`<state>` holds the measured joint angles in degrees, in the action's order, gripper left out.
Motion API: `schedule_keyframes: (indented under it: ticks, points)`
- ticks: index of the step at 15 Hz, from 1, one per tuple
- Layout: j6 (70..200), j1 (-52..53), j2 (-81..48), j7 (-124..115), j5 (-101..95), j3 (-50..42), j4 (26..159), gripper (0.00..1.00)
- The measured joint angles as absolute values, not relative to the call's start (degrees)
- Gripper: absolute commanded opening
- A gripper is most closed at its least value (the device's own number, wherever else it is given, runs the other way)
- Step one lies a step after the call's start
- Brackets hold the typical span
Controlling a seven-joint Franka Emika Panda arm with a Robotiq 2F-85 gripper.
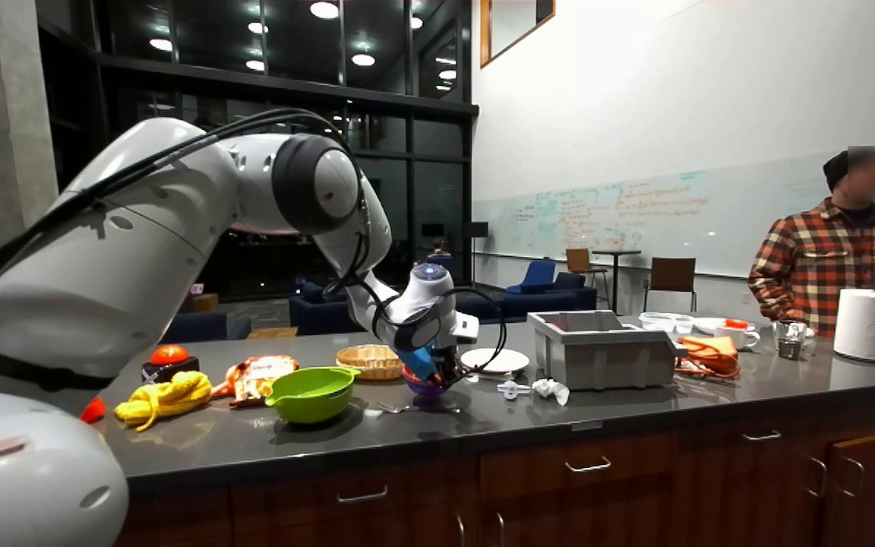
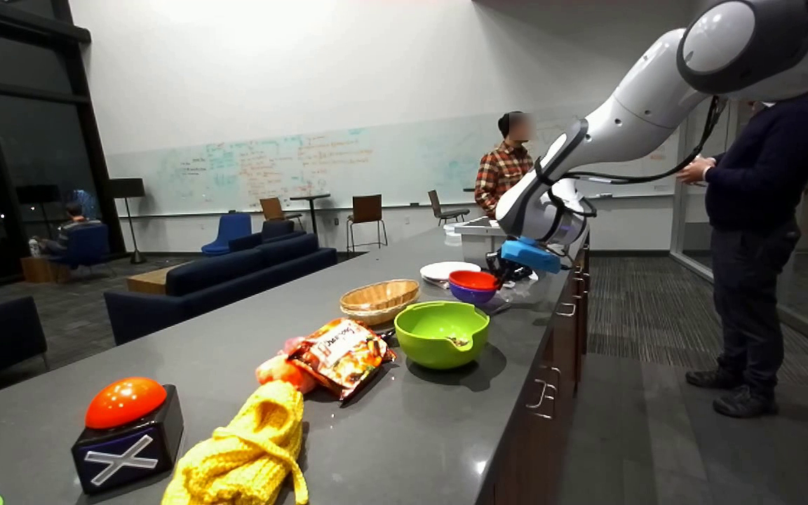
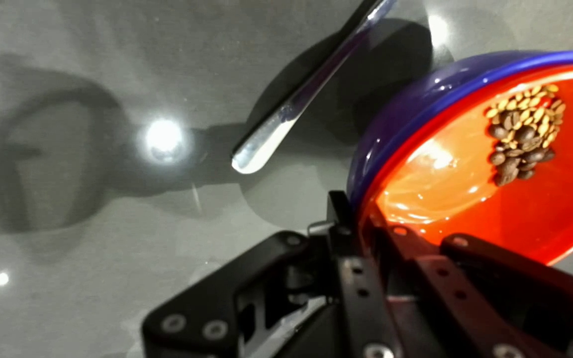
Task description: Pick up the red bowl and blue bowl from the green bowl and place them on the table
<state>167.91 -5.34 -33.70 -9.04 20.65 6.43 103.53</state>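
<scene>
Background: a pale wall bearing a written-on whiteboard [image 1: 635,205], adjoining tall dark-framed windows [image 1: 437,190]. A person in a plaid shirt [image 1: 825,254] stands beyond the worktop [image 2: 418,435], which is dark grey above brown wooden cabinet fronts [image 1: 536,486].

The tool [image 3: 358,214] pinches two rims together, one finger outside the blue bowl [image 3: 396,117], the opposite finger within the red bowl [image 3: 495,204]. The red bowl is nested inside the blue bowl. Dark beans [image 3: 520,161] and pale grains [image 3: 530,112] lie in the red bowl. Position of the pair: over the worktop, near the green bowl [image 2: 438,353] but apart from it. Whether the lower base touches the surface cannot be determined.

The green bowl stands upright on the worktop; its contents are too small to identify. A snack packet [image 2: 344,351] lies just beside it, and a wicker basket [image 2: 379,318] stands near. A white plate [image 2: 439,271] and a metal utensil [image 3: 306,94] are near the nested pair. A grey bin [image 1: 612,368] stands farther along.
</scene>
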Motion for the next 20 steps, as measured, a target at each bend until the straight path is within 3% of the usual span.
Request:
schedule_keyframes:
  ticks: [18,19,20]
  points:
    - [167.4,-0.6,-35.9,-12.2,19.6,2.6,101.5,0.02]
    - [167.2,-0.5,-36.1,-12.3,19.5,2.4,101.3,0.32]
    - [167.1,-0.4,-36.2,-12.5,19.3,2.3,101.2,0.32]
